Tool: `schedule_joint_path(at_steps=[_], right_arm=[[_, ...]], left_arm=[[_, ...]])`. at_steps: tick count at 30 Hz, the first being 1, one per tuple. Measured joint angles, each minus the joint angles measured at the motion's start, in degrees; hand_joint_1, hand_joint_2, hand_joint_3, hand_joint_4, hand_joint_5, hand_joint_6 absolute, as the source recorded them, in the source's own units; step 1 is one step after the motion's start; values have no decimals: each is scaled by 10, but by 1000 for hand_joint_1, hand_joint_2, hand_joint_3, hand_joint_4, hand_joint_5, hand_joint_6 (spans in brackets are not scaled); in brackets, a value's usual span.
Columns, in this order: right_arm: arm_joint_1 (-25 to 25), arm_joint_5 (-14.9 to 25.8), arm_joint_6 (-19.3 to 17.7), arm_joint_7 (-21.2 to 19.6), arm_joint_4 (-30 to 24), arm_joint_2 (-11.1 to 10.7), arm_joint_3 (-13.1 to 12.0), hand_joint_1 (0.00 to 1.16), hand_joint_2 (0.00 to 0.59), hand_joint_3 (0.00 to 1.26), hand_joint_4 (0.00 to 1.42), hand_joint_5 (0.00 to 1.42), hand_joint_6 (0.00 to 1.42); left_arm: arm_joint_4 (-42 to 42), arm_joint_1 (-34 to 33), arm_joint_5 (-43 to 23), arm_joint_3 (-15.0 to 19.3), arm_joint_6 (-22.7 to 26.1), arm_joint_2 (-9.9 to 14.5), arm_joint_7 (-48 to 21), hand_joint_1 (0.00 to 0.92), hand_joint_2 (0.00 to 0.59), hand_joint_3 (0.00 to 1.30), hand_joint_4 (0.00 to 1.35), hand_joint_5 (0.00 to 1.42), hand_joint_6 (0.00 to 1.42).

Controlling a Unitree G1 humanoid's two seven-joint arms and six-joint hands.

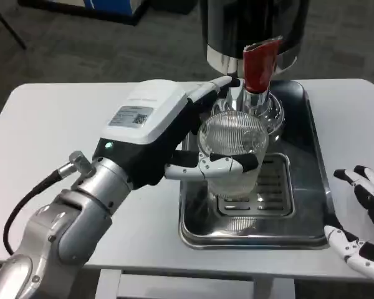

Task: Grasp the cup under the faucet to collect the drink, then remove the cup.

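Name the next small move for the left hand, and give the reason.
Probably close the fingers around the cup. The left hand does not yet hold the ribbed clear cup, which sits just in front of the red faucet lever.

We're looking at a white table [62, 124], and sitting on it, toward the right, a shiny metal drip tray [315, 162] with a slotted grate [271, 193].
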Motion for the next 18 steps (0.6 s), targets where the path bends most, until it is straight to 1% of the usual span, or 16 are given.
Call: schedule_joint_path(at_steps=[9, 12, 13, 14, 16, 17, 18], right_arm=[[0, 0, 4, 0, 1, -1, 0, 371, 494, 105, 0, 0, 50], [0, 0, 6, 0, 2, -1, 0, 373, 494, 109, 0, 0, 50], [-3, 2, 4, -1, 2, -1, 3, 374, 494, 110, 0, 0, 50], [-3, 1, 6, -1, 3, -1, 2, 374, 494, 111, 0, 0, 50], [-1, 1, 9, -1, 4, -1, 1, 375, 494, 112, 0, 0, 50], [1, 1, 11, -1, 4, -1, 0, 376, 494, 113, 0, 0, 50], [1, 1, 12, -1, 4, -1, 0, 376, 494, 113, 0, 0, 50]], left_arm=[[0, 0, 0, 0, 0, 0, 0, 184, 117, 4, 223, 580, 883], [0, 0, 0, 0, 0, 0, 0, 182, 117, 30, 242, 589, 880], [-35, 31, -24, 29, -3, 4, -5, 182, 117, 62, 259, 597, 883], [-59, 49, -37, 48, -7, 8, -8, 177, 123, 118, 303, 619, 889], [-135, 104, -86, 115, -17, 24, -9, 179, 123, 200, 367, 666, 919], [-160, 119, -98, 139, -20, 31, -9, 180, 123, 239, 393, 690, 948], [-173, 124, -106, 151, -21, 35, -9, 181, 123, 275, 417, 709, 965]])
